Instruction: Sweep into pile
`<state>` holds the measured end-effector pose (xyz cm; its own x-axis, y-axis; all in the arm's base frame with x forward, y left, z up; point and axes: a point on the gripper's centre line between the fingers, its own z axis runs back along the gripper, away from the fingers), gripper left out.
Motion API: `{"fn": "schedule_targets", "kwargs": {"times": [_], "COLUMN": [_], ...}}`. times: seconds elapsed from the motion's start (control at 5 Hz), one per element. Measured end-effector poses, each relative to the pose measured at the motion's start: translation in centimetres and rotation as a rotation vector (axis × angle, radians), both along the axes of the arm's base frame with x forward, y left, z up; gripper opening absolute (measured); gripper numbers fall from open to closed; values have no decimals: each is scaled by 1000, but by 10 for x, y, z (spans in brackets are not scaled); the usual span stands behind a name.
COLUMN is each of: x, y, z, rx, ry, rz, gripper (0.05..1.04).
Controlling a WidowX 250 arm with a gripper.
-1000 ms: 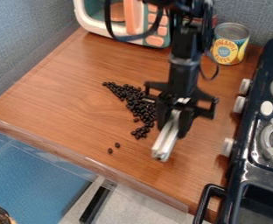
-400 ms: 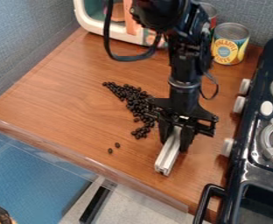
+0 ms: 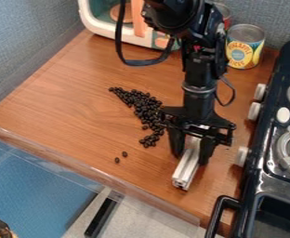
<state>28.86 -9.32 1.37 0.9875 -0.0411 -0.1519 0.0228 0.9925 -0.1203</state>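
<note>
The black gripper point(image 3: 192, 153) hangs over the right part of the wooden counter, shut on a silver metal bar point(image 3: 187, 168). The bar's free end points down toward the front edge. Just left of the gripper lies a heap of dark beans point(image 3: 146, 108), spread in a band from upper left to lower right; the gripper hides part of its right side. Two stray beans point(image 3: 121, 157) lie apart, nearer the front edge.
A toy microwave point(image 3: 138, 28) stands at the back, with a pineapple can point(image 3: 244, 46) to its right and another can behind the arm. A black toy stove point(image 3: 268, 153) with white knobs borders the right side. The wooden counter point(image 3: 60, 102) ends in a raised clear front edge.
The gripper and the metal bar have moved toward the front edge and slightly right. The beans look unmoved.
</note>
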Motion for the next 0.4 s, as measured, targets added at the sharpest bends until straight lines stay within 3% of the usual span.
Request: {"fn": "schedule_targets", "kwargs": {"times": [0.2, 0.4], "x": [1, 6], "y": [7, 16], "z": [9, 36], "rx": [-25, -62], "ry": [1, -68], "rz": [22, 47], "gripper": [1001, 1012]}}
